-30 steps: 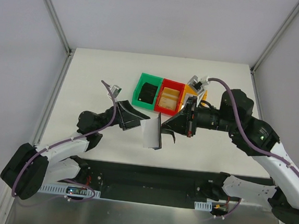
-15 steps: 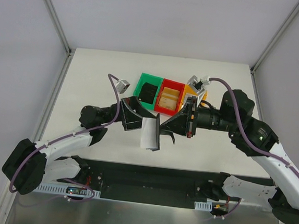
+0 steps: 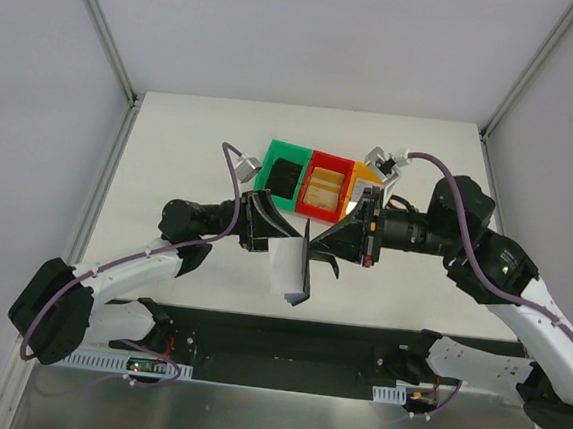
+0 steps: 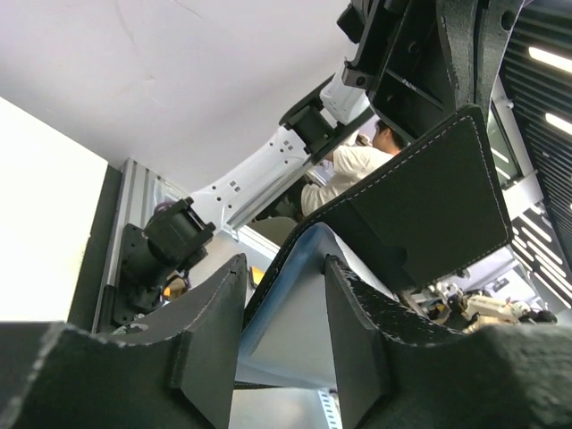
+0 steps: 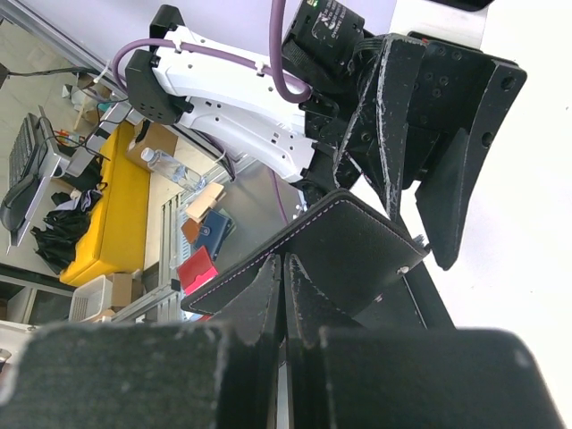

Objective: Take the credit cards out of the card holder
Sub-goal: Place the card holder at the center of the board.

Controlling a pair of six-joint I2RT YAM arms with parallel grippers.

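Scribe: Status of left gripper (image 4: 284,299)?

Spotter: Both fingers (image 4: 210,344) apart, one either side of a pale grey-blue panel. Pressing on it or merely bracketing it: cannot tell.

Scribe: Panel of what?

Spotter: Lining of card holder (image 3: 288,263). Opened out, caught between the two hands, right at the left fingertips. Pale half hanging below those fingertips, toward the arm bases. Black stitched half standing past them, on the side of the other hand.

Scribe: Anything beyond that hand?

Spotter: Just ahead of the left fingertips, green bin (image 3: 284,151) with a dark block (image 3: 286,177) inside. Touching it on the side away from the left hand, red bin (image 3: 331,161), ahead of the gap between both hands. Tan contents, kind unclear.

Scribe: Next over, right gripper (image 5: 282,273)?

Spotter: Jaws together, clamped on the black half of the card holder near its edge. Fingertips pointing straight at the left hand and close to it, only the holder between.

Scribe: Past the right hand?

Spotter: Close beside the right wrist, yellow bin (image 3: 369,172), mostly hidden under it, touching the red one. All three bins on white table (image 3: 171,154), a little beyond both sets of fingertips.
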